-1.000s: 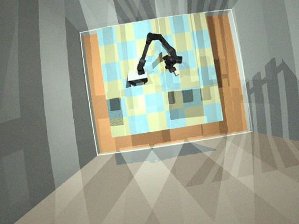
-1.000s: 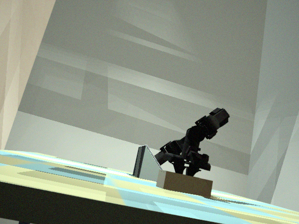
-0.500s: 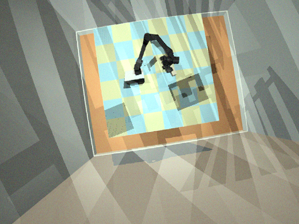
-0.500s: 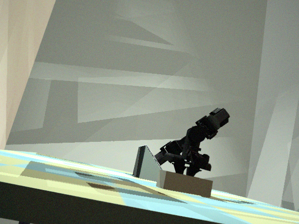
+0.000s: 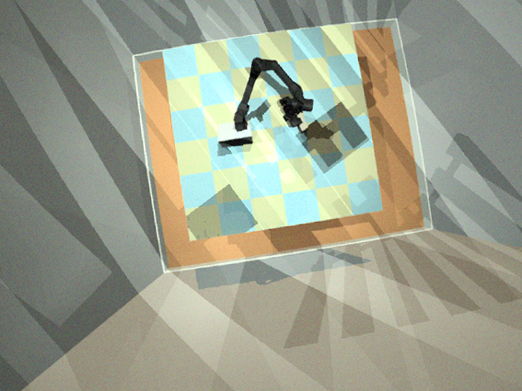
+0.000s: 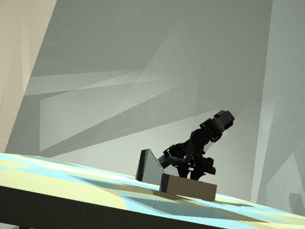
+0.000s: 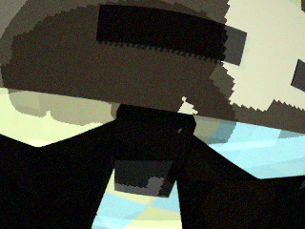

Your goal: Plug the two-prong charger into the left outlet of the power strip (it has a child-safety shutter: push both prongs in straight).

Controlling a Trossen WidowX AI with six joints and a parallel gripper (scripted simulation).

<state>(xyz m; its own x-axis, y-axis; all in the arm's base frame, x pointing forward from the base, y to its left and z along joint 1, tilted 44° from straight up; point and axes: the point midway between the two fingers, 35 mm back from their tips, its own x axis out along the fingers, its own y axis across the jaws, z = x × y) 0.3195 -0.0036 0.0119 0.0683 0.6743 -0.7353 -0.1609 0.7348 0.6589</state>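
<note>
The power strip, a brown-beige box (image 6: 192, 188) (image 7: 57, 67), stands on the checkered surface. A pale end of it (image 5: 302, 126) shows beside the gripper in the top view. A long dark panel lies across its face in the wrist view; separate outlet slots cannot be made out there. My gripper (image 5: 297, 123) (image 6: 189, 176) (image 7: 151, 130) is shut on the dark charger (image 7: 143, 174), with a black finger on each side. The charger's front end overlaps the strip's lower edge in the wrist view. Its prongs are hidden, and contact with the strip cannot be told.
A white-topped block (image 5: 226, 130) with a dark side stands at the arm's base. It shows as a grey wedge (image 6: 154, 170) left of the strip in the exterior view. Hard shadows cross the checkered mat (image 5: 264, 178) and the orange table border (image 5: 170, 221).
</note>
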